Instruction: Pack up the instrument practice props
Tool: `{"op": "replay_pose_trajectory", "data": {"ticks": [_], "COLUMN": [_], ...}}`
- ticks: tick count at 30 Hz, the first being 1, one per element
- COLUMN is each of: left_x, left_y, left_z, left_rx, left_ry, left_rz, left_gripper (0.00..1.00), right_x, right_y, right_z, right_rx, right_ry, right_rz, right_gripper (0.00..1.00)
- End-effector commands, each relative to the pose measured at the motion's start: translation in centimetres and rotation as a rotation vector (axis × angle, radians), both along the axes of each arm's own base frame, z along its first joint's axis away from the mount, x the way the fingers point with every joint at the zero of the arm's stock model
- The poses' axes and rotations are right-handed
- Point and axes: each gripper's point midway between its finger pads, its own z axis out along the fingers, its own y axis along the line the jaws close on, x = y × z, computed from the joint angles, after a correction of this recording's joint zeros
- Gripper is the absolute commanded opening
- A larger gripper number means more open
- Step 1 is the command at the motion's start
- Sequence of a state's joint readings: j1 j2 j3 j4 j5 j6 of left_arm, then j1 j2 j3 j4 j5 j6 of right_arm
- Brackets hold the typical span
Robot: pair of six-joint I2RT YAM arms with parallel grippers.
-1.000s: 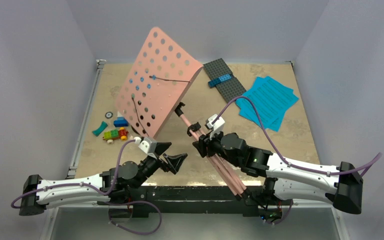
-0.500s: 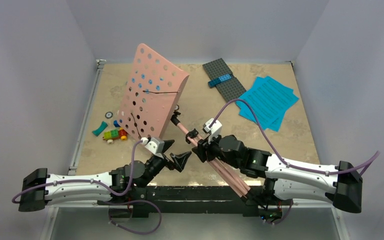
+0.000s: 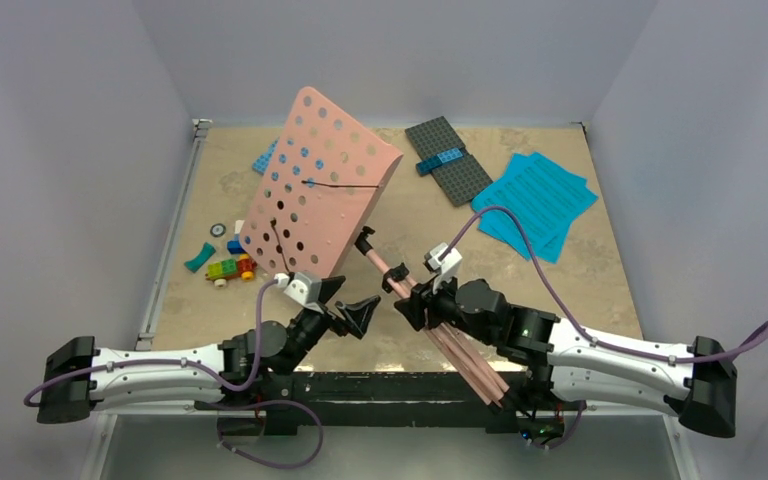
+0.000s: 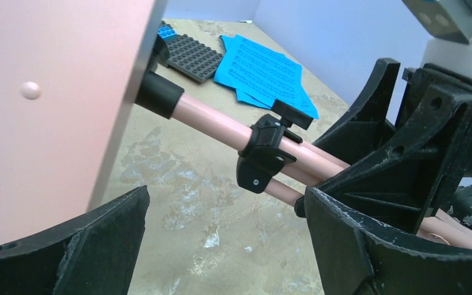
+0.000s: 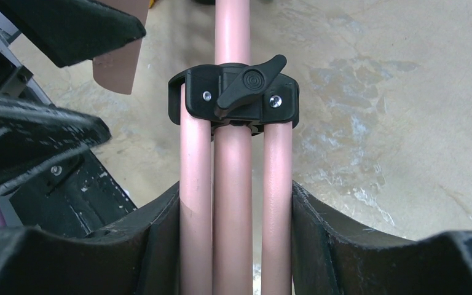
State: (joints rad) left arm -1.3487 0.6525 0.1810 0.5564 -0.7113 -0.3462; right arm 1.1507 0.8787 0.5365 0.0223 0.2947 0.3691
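The pink music stand (image 3: 320, 185) is tilted over the table, its perforated board up at the back left. Its folded legs (image 3: 460, 345) run down to the near edge. My right gripper (image 3: 422, 303) is shut on the three pink legs (image 5: 233, 203), just below the black clamp collar (image 5: 233, 101). My left gripper (image 3: 352, 316) is open and empty, just left of the legs and under the board's lower edge (image 4: 49, 104). The clamp collar also shows in the left wrist view (image 4: 264, 153). Cyan sheet-music pages (image 3: 537, 203) lie at the back right. The microphone and mic stand are out of view.
A grey studded baseplate (image 3: 448, 160) with a blue brick lies at the back centre. A blue baseplate (image 3: 264, 160) peeks out behind the board. Small coloured bricks (image 3: 225, 262) lie at the left. Grey walls enclose the table.
The board has swung back right. My right gripper has moved a little right and nearer with the legs. My left gripper stays open near the legs.
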Motion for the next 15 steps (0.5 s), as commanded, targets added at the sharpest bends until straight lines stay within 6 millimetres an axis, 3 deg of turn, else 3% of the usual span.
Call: {"op": "replay_pose_trajectory", "data": {"ticks": [1, 8, 15], "left_x": [0.2, -0.2, -0.2], "left_y": [0.1, 0.5, 0.9], "left_z": [2.2, 4.4, 4.2], "left_rx": [-0.089, -0.105, -0.091], "left_ry": [-0.017, -0.043, -0.036], "left_rz": [0.009, -0.01, -0.007], "left_gripper": [1.0, 1.0, 1.0], "right_x": [1.7, 0.8, 0.2], "right_y": [-0.7, -2.9, -3.7], "right_z": [14.2, 15.8, 15.8], "right_rx": [0.522, 0.582, 0.591], "right_ry": [-0.169, -0.177, -0.193], "right_rz": [-0.118, -0.131, -0.112], "right_gripper": [0.0, 0.0, 0.0]}}
